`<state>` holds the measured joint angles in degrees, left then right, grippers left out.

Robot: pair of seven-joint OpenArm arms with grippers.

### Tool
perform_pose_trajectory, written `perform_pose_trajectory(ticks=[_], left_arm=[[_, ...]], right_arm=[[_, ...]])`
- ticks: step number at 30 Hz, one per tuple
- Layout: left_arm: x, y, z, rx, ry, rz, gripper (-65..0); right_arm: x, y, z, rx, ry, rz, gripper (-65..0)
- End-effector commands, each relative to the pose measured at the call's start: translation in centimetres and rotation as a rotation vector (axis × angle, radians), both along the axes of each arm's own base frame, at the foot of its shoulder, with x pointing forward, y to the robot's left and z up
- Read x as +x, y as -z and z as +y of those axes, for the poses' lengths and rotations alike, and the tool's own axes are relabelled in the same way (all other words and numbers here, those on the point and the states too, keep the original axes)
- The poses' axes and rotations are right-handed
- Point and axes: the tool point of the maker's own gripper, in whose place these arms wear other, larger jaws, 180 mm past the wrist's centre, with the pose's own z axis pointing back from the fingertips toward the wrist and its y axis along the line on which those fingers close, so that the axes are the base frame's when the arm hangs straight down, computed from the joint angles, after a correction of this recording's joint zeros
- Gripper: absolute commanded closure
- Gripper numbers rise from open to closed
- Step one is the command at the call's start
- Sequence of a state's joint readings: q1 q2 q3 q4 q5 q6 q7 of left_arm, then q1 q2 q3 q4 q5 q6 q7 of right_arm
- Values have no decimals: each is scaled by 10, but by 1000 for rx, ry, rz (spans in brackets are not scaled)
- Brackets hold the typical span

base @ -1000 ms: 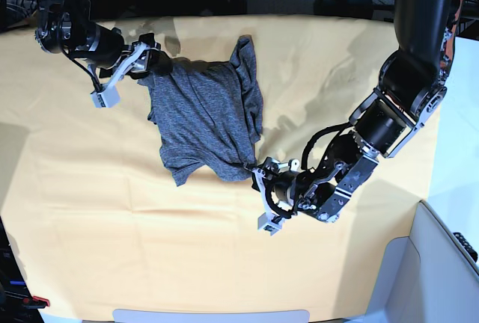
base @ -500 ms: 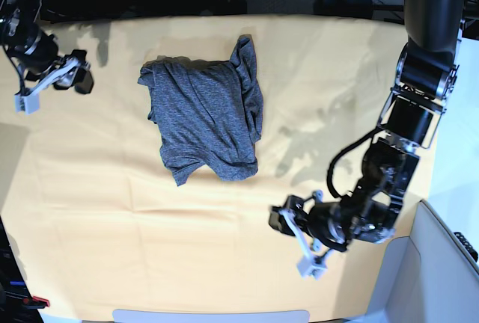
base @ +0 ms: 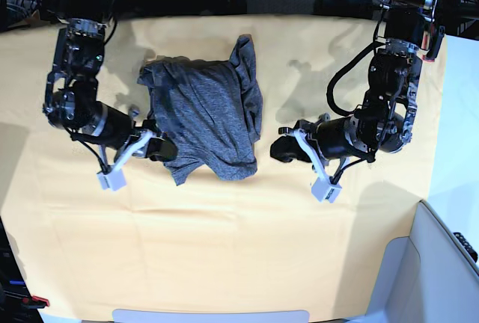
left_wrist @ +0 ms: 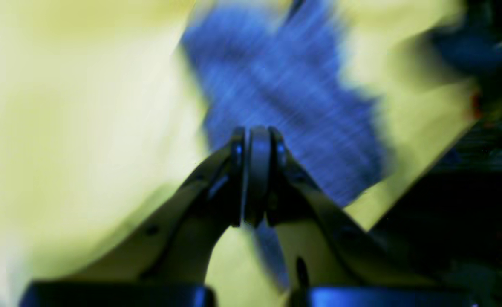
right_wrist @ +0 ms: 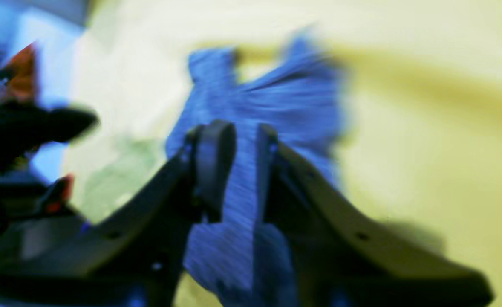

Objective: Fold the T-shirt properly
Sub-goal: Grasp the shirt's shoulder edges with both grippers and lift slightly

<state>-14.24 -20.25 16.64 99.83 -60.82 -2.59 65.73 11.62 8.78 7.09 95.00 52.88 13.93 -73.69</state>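
Both arms back in beside T-shirt (base: 209,117): left end effector (base: 283,150) pressed together, right end effector (base: 163,149) nearly closed at hem.

Base view bright and sharp, soft shadows beside the arms — both wrist views heavily motion-blurred, blue-tinted.

The T-shirt (base: 208,117) is heather-grey, thin and plain, lying bunched into a rough, uneven rectangle on the yellow cloth (base: 224,248), toward the far side and a little left of centre in the base view. One rumpled flap sticks up at its far right corner; its near edge is ragged, with a small tail at the near left.
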Motion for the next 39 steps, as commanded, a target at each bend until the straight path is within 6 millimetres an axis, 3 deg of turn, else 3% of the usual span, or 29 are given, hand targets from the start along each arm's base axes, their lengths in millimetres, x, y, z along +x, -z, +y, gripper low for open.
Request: perform_pose_trajectory(ticks=[1, 5, 8, 10, 16, 20, 24, 27, 33, 39], left_arm=[[-10, 1, -8, -34, 11, 18, -5], [-22, 2, -36, -126, 13, 48, -5], [-32, 2, -62, -196, 30, 80, -5], [-36, 2, -70, -215, 34, 91, -5], [-43, 16, -77, -239, 21, 150, -5], [-56, 39, -77, -240, 3, 227, -5], [-57, 51, -72, -205, -24, 232, -5], [-59, 58, -70, -167, -32, 231, -5], [-68, 69, -88, -151, 9, 240, -5], [-82, 101, -99, -125, 16, 308, -5]], right_arm=[[16, -22, 2, 5, -10, -75, -92], [23, -25, 22, 16, -60, -76, -92], [24, -20, 24, 27, -59, -58, -92], [22, -11, 28, 45, -58, -25, -92], [-15, 26, 35, 140, -62, 110, -90], [-42, 25, 32, 231, -81, 137, -90], [-62, 33, 26, 288, -62, 185, -90], [-71, 31, 21, 288, -48, 178, -90], [-79, 28, 19, 282, -44, 168, -90], [-81, 37, 11, 231, -29, 179, -90]])
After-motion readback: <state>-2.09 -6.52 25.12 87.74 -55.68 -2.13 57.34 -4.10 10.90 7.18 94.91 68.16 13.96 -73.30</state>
